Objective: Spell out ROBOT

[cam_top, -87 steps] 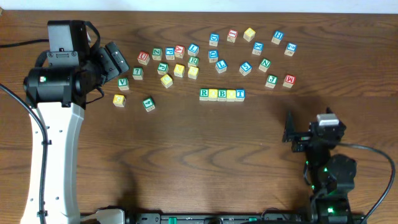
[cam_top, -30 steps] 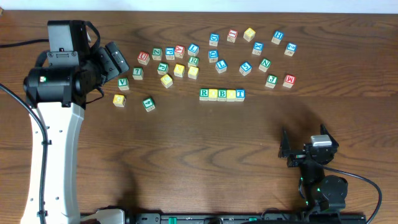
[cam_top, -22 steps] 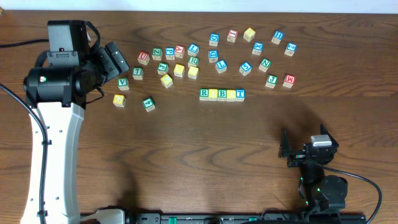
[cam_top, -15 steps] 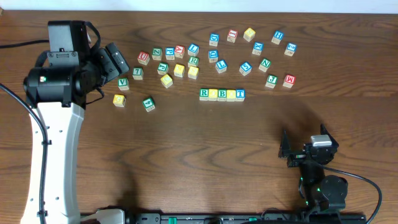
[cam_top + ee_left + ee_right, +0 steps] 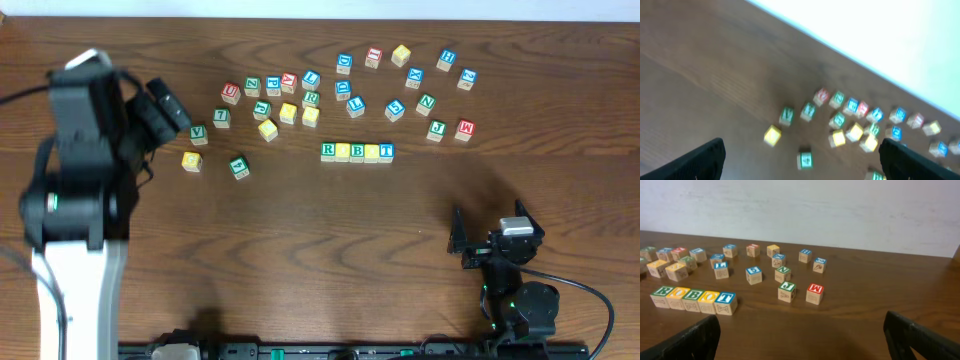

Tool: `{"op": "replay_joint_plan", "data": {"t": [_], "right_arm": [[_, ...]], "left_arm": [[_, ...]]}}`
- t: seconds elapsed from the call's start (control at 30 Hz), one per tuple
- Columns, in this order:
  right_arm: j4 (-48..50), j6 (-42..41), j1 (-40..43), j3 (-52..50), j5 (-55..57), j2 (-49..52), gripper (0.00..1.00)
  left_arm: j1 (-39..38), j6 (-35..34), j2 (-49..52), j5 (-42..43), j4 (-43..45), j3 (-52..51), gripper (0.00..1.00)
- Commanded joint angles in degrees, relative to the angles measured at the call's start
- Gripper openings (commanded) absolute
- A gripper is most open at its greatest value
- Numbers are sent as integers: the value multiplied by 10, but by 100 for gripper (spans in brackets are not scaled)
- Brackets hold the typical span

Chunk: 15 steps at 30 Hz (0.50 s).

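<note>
Black right gripper (image 5: 801,339), lower right of overhead frame: jaws spread, empty. Left gripper (image 5: 166,112), upper left: likewise spread, empty, near loose blocks (image 5: 288,113). ROBOT row (image 5: 692,300), centre: five blocks touching, apparently complete. Hazard: a low arm sweep would scatter its letters.

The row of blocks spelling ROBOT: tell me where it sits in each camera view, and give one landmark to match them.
Overhead: the row of blocks lies just right of center, in the upper half.
Left wrist: too blurred to make the row out.
Right wrist: lower left, reading left to right.
Landmark: the red M block, right of the row in the overhead and right wrist views.
</note>
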<state>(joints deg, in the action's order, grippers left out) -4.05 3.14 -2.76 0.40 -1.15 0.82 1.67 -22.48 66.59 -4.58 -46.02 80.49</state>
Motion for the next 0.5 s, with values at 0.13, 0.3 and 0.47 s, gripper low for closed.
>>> {"op": "replay_joint_plan", "data": {"t": [0.13, 0.3, 0.47], "right_arm": [[-2, -9, -3, -1, -5, -5, 99], [-2, -9, -3, -1, -5, -5, 99], [-2, -9, -3, -1, -5, -5, 99]], "left_arm": [[2, 88, -156, -21, 142, -199, 97], [6, 146, -251, 4, 211, -316, 97], [21, 223, -325, 59, 276, -410, 97]]}}
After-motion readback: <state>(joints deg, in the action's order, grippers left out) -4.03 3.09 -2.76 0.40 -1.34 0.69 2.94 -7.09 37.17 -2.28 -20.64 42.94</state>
